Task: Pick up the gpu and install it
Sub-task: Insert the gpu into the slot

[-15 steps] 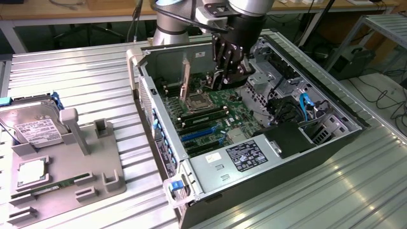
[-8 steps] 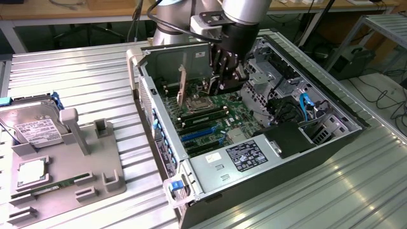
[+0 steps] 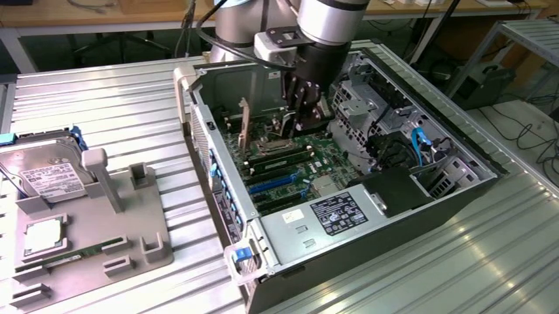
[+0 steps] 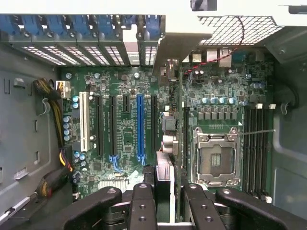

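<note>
**GPU held on edge inside the open case**

The gripper (image 3: 307, 116) hung inside the open computer case (image 3: 463, 140), low over the motherboard (image 4: 124, 124). In the wrist view its black fingers (image 4: 143, 201) were pinched on the top edge of the gpu (image 4: 164, 167), a thin card seen edge-on and standing upright between them. The card sat over the motherboard, between the blue expansion slot (image 4: 140, 127) and the empty CPU socket (image 4: 216, 160); whether its lower edge already touched a slot could not be told.

The card looked light and stiff but fragile: a bare circuit board with small parts that side pressure could bend or crack. Its top edge, where the fingers sat, seemed the sensible hold, leaving the connector edge free and the board vertical. A smooth, narrow edge could slip or twist if pushed off-axis.

Outside the case, on the exterior view's left, a hard drive (image 3: 48, 173) and a memory stick (image 3: 74, 255) lay on a grey fixture (image 3: 131, 229)
</note>
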You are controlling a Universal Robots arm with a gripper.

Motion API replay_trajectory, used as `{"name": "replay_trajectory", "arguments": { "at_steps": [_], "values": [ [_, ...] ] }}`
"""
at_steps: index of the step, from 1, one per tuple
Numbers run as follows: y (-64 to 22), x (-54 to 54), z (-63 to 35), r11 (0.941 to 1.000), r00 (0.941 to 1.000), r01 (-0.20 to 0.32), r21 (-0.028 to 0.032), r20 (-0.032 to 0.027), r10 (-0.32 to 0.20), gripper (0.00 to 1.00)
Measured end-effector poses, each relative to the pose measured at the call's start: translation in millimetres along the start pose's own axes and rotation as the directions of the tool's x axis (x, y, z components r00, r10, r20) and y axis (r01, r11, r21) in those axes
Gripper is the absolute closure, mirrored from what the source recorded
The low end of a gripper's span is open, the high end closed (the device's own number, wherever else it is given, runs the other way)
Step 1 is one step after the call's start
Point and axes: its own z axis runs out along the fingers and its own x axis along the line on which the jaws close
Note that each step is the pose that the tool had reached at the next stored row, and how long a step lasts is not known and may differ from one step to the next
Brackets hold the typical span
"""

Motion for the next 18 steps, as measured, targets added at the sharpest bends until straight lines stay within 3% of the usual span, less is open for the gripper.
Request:
{"name": "replay_trajectory", "arguments": {
  "at_steps": [5, 18],
  "values": [
    [1.9, 13.8, 4.3, 1.0, 1.0, 0.0, 0.0001, 0.0003, 0.0, 0.72],
    [10.9, 15.9, 25.5, 1.0, 1.0, 0.001, 0.0001, 0.0015, -0.001, 0.72]
  ]
}}
